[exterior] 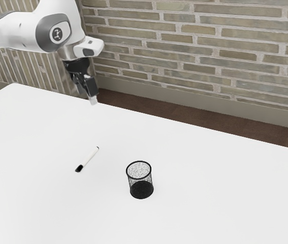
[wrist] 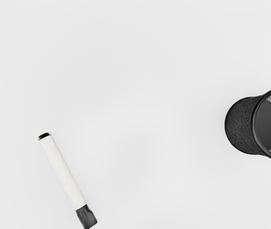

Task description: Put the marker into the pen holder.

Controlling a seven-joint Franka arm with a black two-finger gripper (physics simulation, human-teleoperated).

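Observation:
High over the table hangs my gripper [exterior: 92, 98], well above and apart from both objects. A white marker [exterior: 89, 157] with a black cap lies flat on the table, its cap toward the exterior view's lower left. The round black mesh pen holder [exterior: 141, 189] stands upright, on the exterior view's right of the marker. From my hand, the marker [wrist: 63, 172] lies at a slant with its black cap end right at the picture's edge, and the pen holder [wrist: 243, 126] is partly visible.
The white table [exterior: 210, 178] carries both objects, with a gap between them. Behind its far edge rises a brick wall [exterior: 199, 51], and a brown floor [exterior: 194, 109] runs along the wall's base.

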